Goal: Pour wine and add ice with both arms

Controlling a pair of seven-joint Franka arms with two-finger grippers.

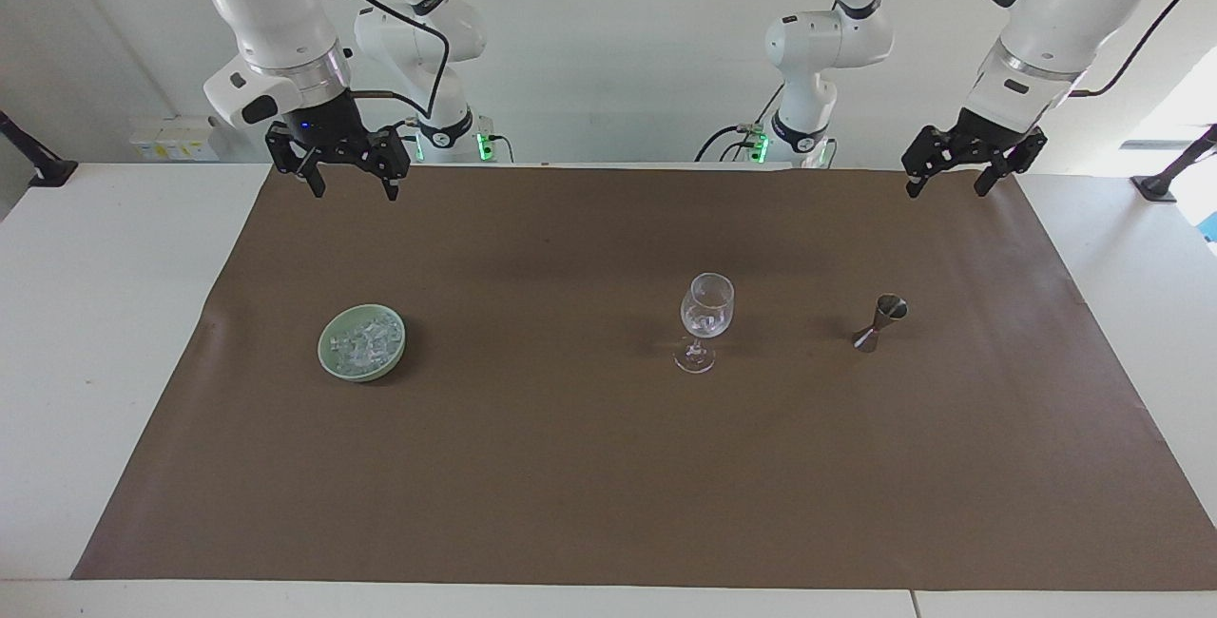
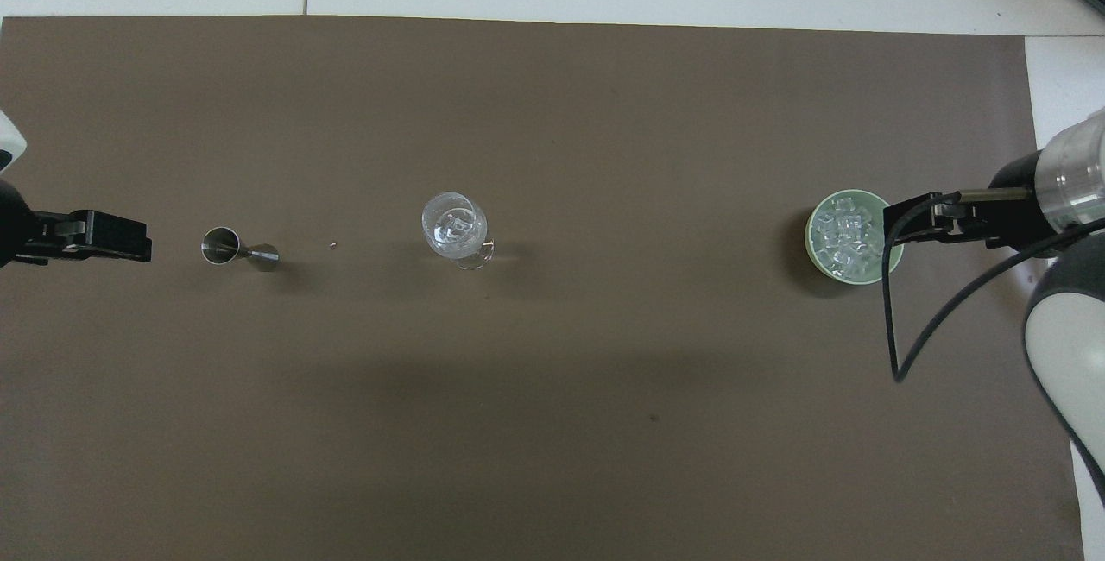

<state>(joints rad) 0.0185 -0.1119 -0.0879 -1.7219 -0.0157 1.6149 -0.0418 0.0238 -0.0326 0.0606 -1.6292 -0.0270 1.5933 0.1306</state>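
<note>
A clear wine glass (image 1: 706,318) (image 2: 455,224) stands upright mid-mat with a few small clear cubes in its bowl; no wine shows. The ice (image 1: 361,340) (image 2: 849,237) is heaped in a pale green bowl (image 1: 328,358) toward the right arm's end. A small steel jigger (image 1: 879,321) (image 2: 237,248) stands beside the glass toward the left arm's end. My right gripper (image 1: 354,192) (image 2: 893,229) hangs open and empty over the mat's edge by the robots. My left gripper (image 1: 945,190) (image 2: 142,248) hangs open and empty over the other corner by the robots.
A brown mat (image 1: 570,466) covers most of the white table (image 1: 95,314). The bowl, the glass and the jigger stand in one row across its middle. A black cable (image 2: 915,337) loops from the right arm.
</note>
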